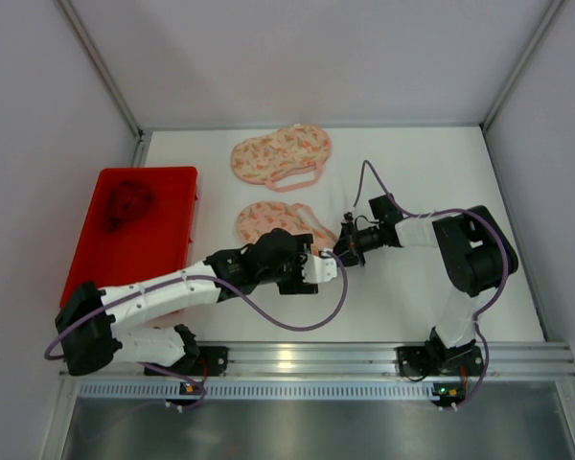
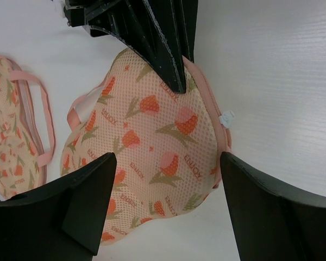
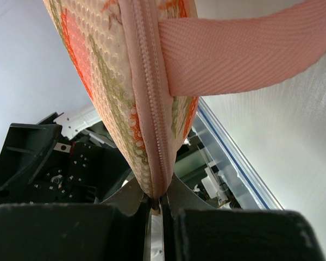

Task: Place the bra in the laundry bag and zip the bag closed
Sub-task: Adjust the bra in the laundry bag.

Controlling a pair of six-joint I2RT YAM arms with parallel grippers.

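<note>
**Now: right gripper [image 3: 156, 202] pinches the near bag [image 2: 152, 157], bra [image 1: 126, 203] in the tray [image 1: 163, 244]**

So, from above I see two floral mesh bags on the white table [image 1: 412, 297]. The far bag [image 1: 281, 153] lies flat toward the back. The near one sits between my two grippers, partly hidden under the left gripper [image 2: 167, 157].

My right fingers are pressed together on the near bag's zippered edge. In the right wrist view the seam runs straight down into the closed jaws, and the stretch of zip in view looks closed. A pink strap [image 3: 250, 49] crosses the upper right of that view. In the left wrist view the right gripper comes in from the top and bites the bag's upper edge.

My left fingers [image 2: 81, 201] stand wide apart, one at each lower side of the bag, holding nothing. I can't tell whether they touch the mesh. A small white tag [image 2: 226, 118] shows on the bag's right rim.

The bra is a dark red bundle in the far end of the red tray, at the table's left side, well apart from both bags.
</note>
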